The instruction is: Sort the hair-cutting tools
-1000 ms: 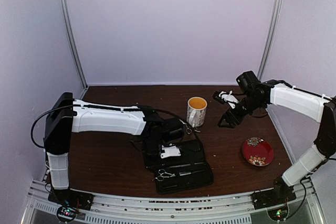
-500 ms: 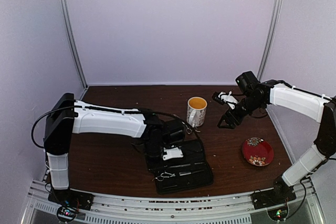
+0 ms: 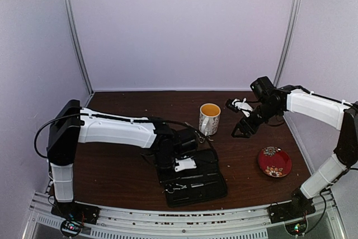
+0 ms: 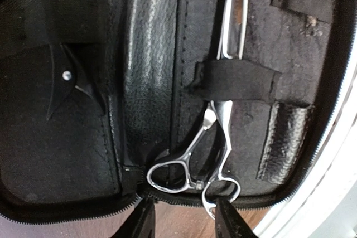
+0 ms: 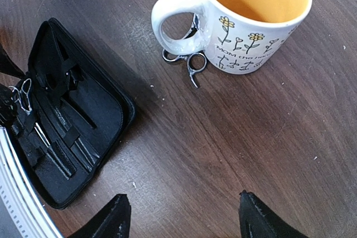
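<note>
Silver scissors (image 4: 218, 137) lie in the right-hand half of the open black case (image 3: 215, 186), which rests on the dark wooden surface (image 3: 112, 172) close to its near edge, a little left of centre. A black elastic strap (image 4: 237, 81) crosses the scissors just above the pivot. The blades run up past it and the two ring handles sit at the case's zip edge.

The left pincer (image 4: 185, 226) hangs low over that edge. Its two dark fingertips (image 4: 142, 224) are parted to a moderate gap with nothing gripped between them, and the ring handles lie just ahead of them. In the other half of the case a black pointed piece (image 4: 66, 82) with a small silver rivet is tucked under a strap. Whether it is one of the clips is not clear.

A second pair of silver scissors (image 5: 188, 62) lies on the bare surface just beside the white flower-patterned mug (image 5: 251, 32). Its rings are below the mug's handle and its blades are mostly hidden behind the handle. The mug stands upright near the middle of the surface, farther back than the case, and its inside is yellow.

The right pincer (image 5: 185, 215) hovers above the surface to the right of the mug, opened wide and holding nothing. A red floral plate (image 3: 274, 162) sits near the right edge, well apart from the case.
</note>
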Tool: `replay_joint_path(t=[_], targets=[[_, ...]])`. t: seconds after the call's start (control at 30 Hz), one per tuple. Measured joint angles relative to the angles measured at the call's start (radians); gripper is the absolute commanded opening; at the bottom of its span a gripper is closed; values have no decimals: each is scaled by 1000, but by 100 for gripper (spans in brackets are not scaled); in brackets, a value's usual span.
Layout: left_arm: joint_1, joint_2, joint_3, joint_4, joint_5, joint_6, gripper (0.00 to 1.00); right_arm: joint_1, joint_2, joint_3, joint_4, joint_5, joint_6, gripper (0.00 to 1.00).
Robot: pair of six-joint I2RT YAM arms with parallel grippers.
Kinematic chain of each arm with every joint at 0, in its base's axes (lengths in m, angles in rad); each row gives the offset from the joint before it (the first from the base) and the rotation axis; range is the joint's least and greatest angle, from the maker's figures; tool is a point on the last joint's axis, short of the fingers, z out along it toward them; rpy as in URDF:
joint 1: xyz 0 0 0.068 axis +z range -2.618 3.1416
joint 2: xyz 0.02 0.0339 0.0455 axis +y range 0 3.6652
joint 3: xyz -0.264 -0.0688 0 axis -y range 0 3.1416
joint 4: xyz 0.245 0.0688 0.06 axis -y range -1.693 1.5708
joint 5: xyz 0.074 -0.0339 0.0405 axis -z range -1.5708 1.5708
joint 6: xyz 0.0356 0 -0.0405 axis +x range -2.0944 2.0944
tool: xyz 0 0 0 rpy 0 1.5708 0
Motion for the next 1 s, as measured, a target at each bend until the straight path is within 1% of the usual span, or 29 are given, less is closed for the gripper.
replay_joint_path(t=[0.27,0.47,1.0], targets=[[-23,27,-5,5,-30,0,36,8,11,2,-5,0,0,68],[-38,41,-1,19,-51,-2,33,12,15,2,-8,0,-1,68],[-53,96,86,19,-54,-16,31,21,23,13,-19,0,-19,68]])
